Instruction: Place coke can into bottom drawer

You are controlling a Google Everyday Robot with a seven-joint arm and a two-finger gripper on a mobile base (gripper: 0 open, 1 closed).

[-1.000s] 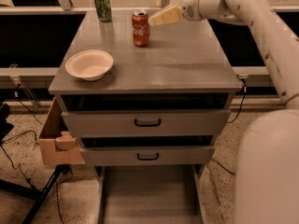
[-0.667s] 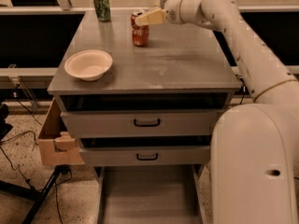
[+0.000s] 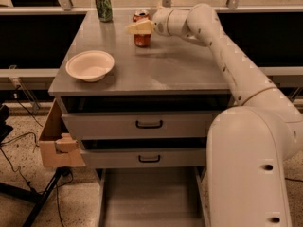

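The coke can [image 3: 142, 40], red with a silver top, stands upright at the back middle of the grey cabinet top [image 3: 180, 70]. My gripper [image 3: 137, 27] reaches in from the right and sits at the can's upper half, with a cream part of it overlapping the can's front. The can rests on the cabinet top. The bottom drawer [image 3: 151, 197] is pulled out at floor level below the two upper drawers, and nothing lies in the part that shows.
A green can [image 3: 103, 5] stands at the back left. A white bowl [image 3: 90, 65] sits front left. The two upper drawers [image 3: 149, 124] are nearly closed. A cardboard box [image 3: 54, 143] hangs at the cabinet's left side. My arm's base [image 3: 251, 169] fills the right foreground.
My gripper has moved left from beside the coke can until it overlaps the can's upper half. The can, bowl and green can have not moved.
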